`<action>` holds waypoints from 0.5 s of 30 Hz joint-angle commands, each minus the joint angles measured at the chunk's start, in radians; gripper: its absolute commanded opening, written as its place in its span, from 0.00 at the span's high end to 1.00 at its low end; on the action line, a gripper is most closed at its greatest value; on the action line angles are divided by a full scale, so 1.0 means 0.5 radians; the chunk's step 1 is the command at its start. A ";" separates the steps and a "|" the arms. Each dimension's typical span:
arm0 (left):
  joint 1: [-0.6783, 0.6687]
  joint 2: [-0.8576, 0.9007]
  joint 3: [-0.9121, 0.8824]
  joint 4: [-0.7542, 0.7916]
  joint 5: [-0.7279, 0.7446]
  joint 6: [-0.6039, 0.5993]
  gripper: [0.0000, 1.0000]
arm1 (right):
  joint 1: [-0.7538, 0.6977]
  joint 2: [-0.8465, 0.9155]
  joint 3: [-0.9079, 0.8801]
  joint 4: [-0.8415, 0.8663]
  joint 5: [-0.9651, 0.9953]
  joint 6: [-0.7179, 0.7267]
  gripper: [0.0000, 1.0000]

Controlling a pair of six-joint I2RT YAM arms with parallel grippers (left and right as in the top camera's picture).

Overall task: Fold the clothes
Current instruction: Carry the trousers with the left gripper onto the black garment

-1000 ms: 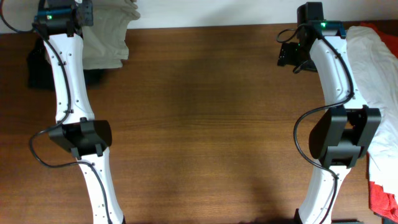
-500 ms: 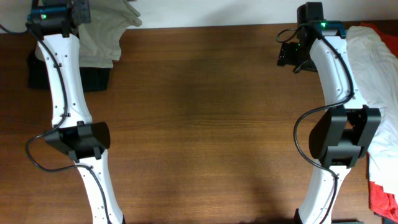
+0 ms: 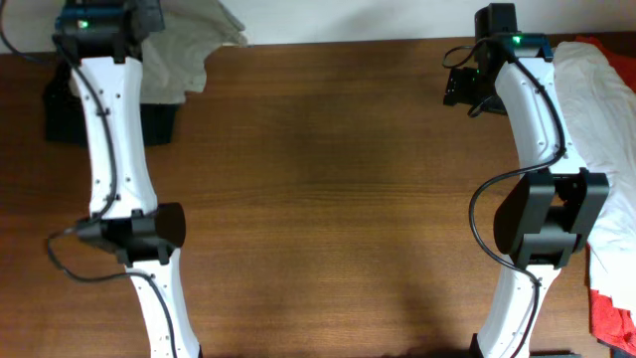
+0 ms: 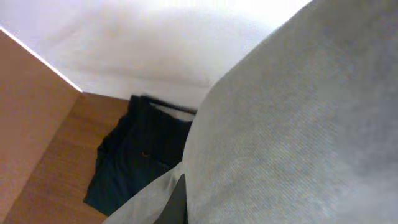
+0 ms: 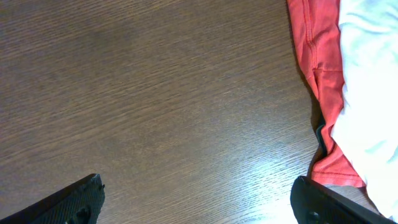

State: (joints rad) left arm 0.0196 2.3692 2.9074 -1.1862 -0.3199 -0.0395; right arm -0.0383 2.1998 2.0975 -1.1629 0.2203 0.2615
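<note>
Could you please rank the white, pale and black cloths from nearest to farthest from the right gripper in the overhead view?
1. The white cloth, just right of the right gripper.
2. The pale cloth, far-left corner.
3. The black cloth, left edge, beneath it.

the table (image 3: 318, 179) under me is brown wood with a fine straight grain, mostly matt, though a soft sheen glares off it near the red cloth (image 5: 320, 56). that red cloth looks smooth and thin, with a stitched hem; the white cloth (image 5: 373, 93) beside it is soft and matt. the khaki cloth (image 4: 298, 124) close to my left wrist is a matt weave with fine diagonal ribs. the black garment (image 4: 137, 162) is dull, dark fabric. my arms (image 3: 109, 149) wear smooth, glossy white plastic shells with matt black joints, and my right fingers (image 5: 78, 202) look like matt black plastic
</note>
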 commanded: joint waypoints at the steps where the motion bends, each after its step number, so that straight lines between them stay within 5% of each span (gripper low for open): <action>1: 0.024 -0.192 0.021 -0.008 -0.017 -0.160 0.99 | 0.008 -0.072 0.031 -0.001 0.034 0.004 0.01; 15: 0.201 -0.188 -0.198 0.060 0.174 -0.321 0.99 | 0.008 -0.072 0.031 -0.001 0.034 0.004 0.01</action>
State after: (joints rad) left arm 0.1101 2.2948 2.8143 -1.1675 -0.2737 -0.1341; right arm -0.0383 2.1998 2.0975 -1.1633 0.2203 0.2615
